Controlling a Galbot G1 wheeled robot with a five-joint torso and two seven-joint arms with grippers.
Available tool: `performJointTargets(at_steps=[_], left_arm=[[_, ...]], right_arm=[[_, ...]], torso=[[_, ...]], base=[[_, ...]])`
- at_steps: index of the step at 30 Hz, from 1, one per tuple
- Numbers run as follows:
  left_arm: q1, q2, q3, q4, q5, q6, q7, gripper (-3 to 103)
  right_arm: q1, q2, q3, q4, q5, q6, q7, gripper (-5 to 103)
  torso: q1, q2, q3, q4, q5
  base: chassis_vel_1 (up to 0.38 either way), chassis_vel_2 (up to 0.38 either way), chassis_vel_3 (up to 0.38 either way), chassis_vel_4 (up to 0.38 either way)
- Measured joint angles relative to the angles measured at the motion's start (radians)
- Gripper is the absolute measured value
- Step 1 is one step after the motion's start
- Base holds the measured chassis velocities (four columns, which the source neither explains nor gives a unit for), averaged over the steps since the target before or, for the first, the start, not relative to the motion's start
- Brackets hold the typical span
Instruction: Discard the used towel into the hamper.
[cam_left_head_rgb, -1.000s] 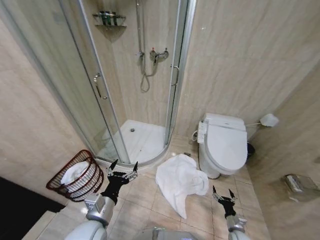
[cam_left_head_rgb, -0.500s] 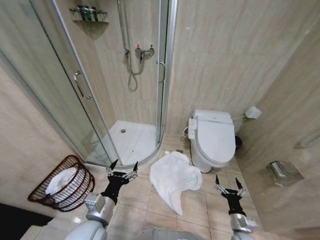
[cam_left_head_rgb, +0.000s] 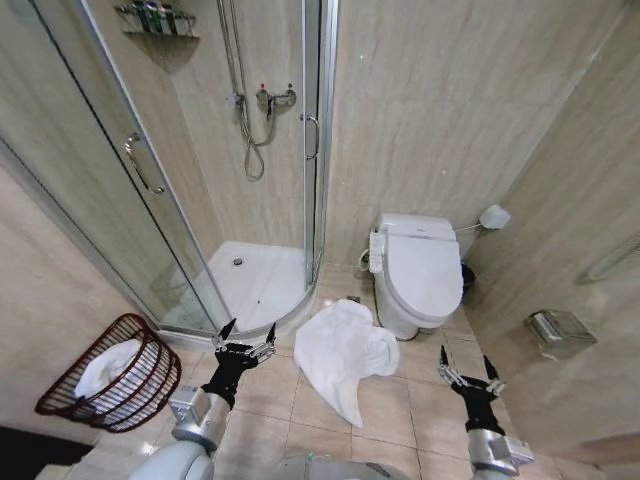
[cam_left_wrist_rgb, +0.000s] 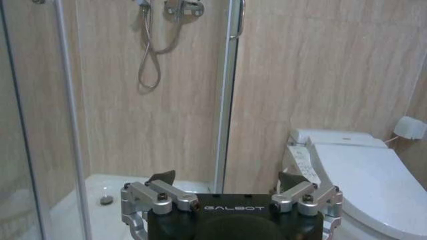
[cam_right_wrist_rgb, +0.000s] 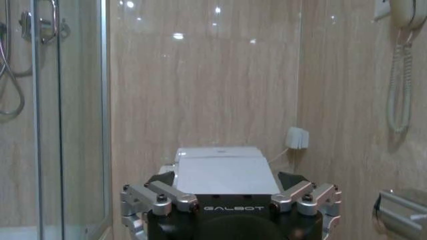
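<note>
A crumpled white towel (cam_left_head_rgb: 343, 352) lies on the tiled floor between the shower and the toilet. The hamper (cam_left_head_rgb: 112, 372), a dark red-brown wire basket, leans by the left wall with white cloth inside. In the head view my left gripper (cam_left_head_rgb: 247, 331) is held up, open and empty, just left of the towel and right of the hamper. Low on the right, my right gripper (cam_left_head_rgb: 463, 364) stands open and empty, right of the towel. The left wrist view shows the left gripper (cam_left_wrist_rgb: 227, 178) open, and the right wrist view shows the right gripper (cam_right_wrist_rgb: 227, 178) open.
A glass corner shower (cam_left_head_rgb: 240, 160) stands behind the towel, its white tray (cam_left_head_rgb: 252, 283) on the floor. A white toilet (cam_left_head_rgb: 418, 273) with closed lid is right of the towel. A metal paper holder (cam_left_head_rgb: 558, 331) sticks out from the right wall. Bare tiles lie in front.
The whole head view has swung to the right and slightly down: hamper, shower and toilet sit farther left in the picture. Both grippers stay open and raised; the towel has not moved.
</note>
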Motion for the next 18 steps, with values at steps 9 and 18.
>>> performJointTargets(at_steps=[9, 18], left_arm=[[0.0, 0.0, 0.0, 0.0, 0.0, 0.0, 0.0, 100], [0.0, 0.0, 0.0, 0.0, 0.0, 0.0, 0.0, 100]], right_arm=[[-0.009, -0.003, -0.02, 0.028, -0.008, -0.006, -0.02, 100], [-0.008, -0.016, -0.033, 0.016, 0.006, -0.014, -0.031, 100]], torso=[[-0.02, -0.044, -0.024, -0.0001, 0.0001], [-0.037, -0.083, -0.046, 0.0, 0.0001]], base=[[0.0, 0.0, 0.0, 0.0], [0.0, 0.0, 0.0, 0.0]])
